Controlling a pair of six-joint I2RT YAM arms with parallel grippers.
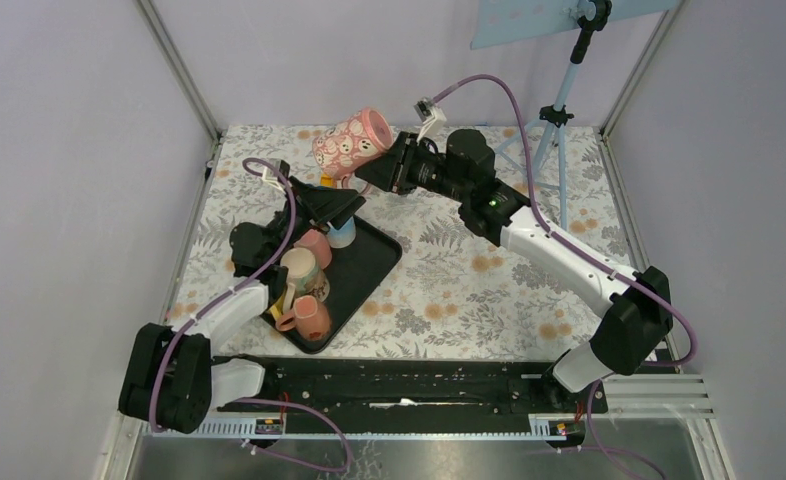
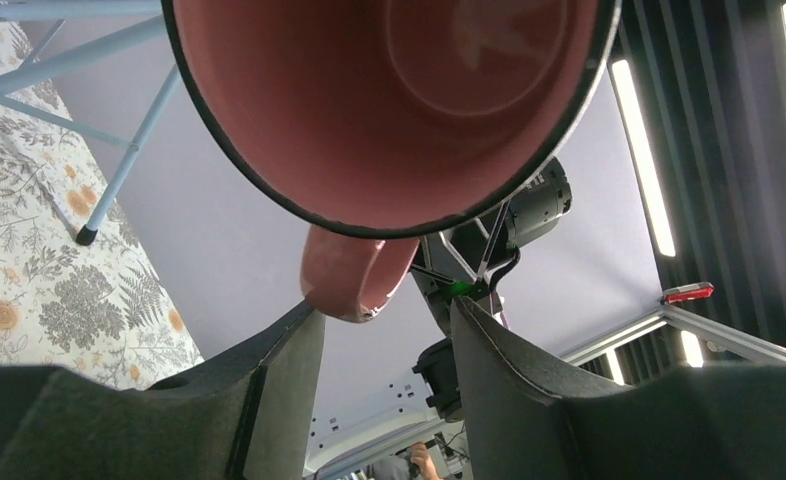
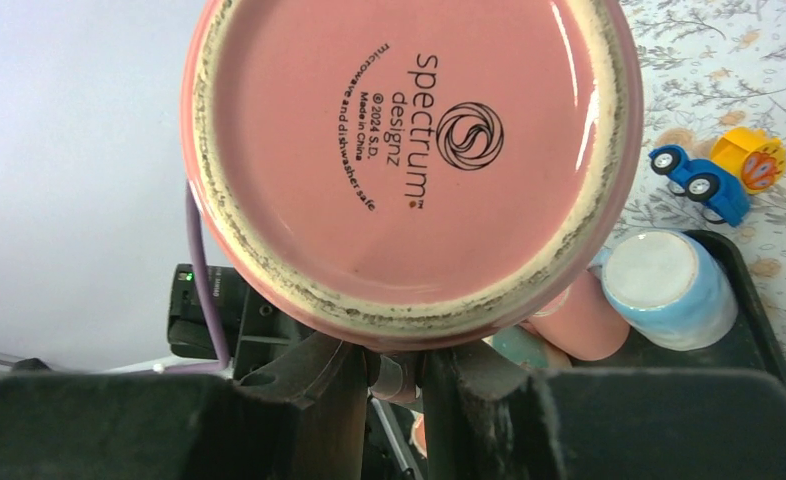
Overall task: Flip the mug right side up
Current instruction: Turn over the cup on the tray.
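Holding the mug [image 1: 349,142] in the air over the far-left part of the counter [image 1: 469,290]: R arm. Mug is pink w/ white pattern and tilted, with its base toward the R wrist and its mouth down-left toward the L arm. It touches neither counter nor tray.

R end effector [image 3: 399,385]: fingers close together, clamped on the mug's handle near the base. The exact contact spot is hidden by the mug body. The base fills most of the R wrist view, maker's print legible.

L end effector [image 2: 385,315]: comes up from below, under the mug's open mouth. Jaws apart, one on each side of the handle [image 2: 354,275]. The lower end of the handle sits just above the gap. One finger looks to be at or touching the handle and the other stands clear of it, so no clamp visible.

Surroundings:
- black tray [image 1: 374,262] on the counter's left side, near the L arm
- on the tray: blue cup [image 3: 664,285], upside down, w/ a pink cup [image 3: 584,325] touching it; a beige cup [image 1: 299,268]; another pink cup [image 1: 311,318] at the near end
- small blue toy car [image 3: 697,183] on the counter just beyond the tray, a yellow-orange piece beside it
- light-blue tripod [image 1: 559,110] at the far right corner
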